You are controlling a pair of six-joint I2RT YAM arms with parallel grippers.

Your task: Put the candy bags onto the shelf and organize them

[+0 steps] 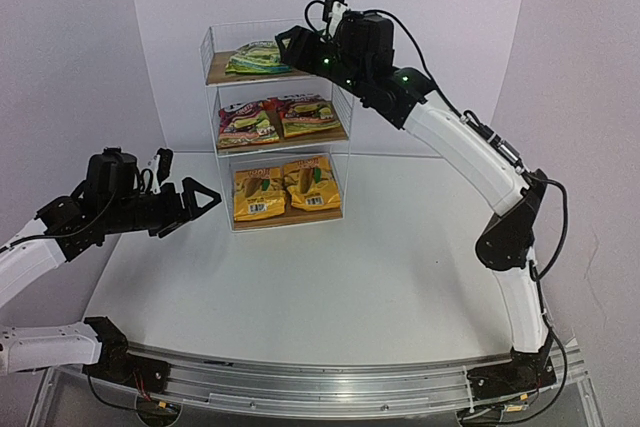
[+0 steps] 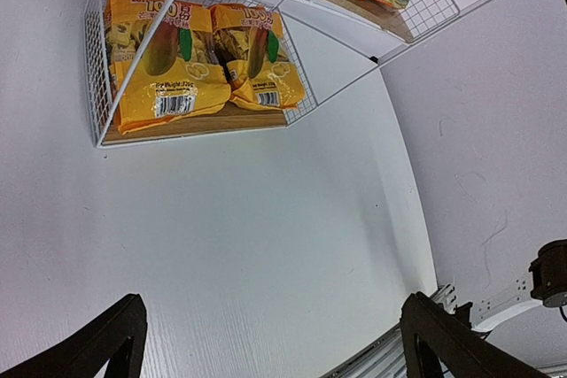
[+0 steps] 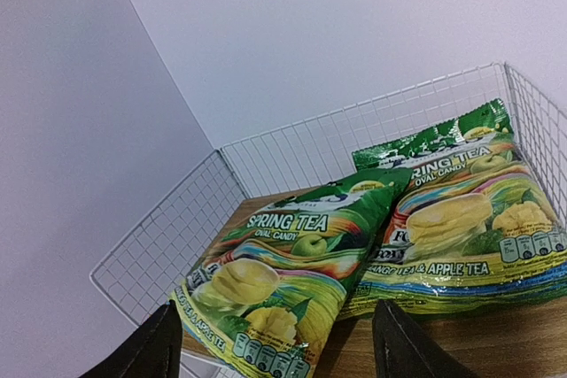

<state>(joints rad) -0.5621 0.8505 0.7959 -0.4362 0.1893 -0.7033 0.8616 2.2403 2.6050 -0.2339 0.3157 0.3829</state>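
The white wire shelf (image 1: 340,137) stands at the back of the table with three wooden boards. Two green bags (image 1: 258,57) lie on the top board; in the right wrist view one (image 3: 283,285) overlaps the other (image 3: 465,219). Two red-magenta bags (image 1: 247,122) (image 1: 308,115) lie on the middle board. Two yellow-orange bags (image 1: 258,195) (image 1: 310,183) lie on the bottom board, also in the left wrist view (image 2: 159,59) (image 2: 257,55). My right gripper (image 1: 292,47) is open and empty at the top tier's right edge, just in front of the green bags (image 3: 276,351). My left gripper (image 1: 205,197) is open and empty, left of the shelf.
The white table (image 1: 330,277) spreads in front of the shelf. A metal rail (image 1: 320,382) runs along its near edge. White walls (image 1: 70,67) enclose the back and sides.
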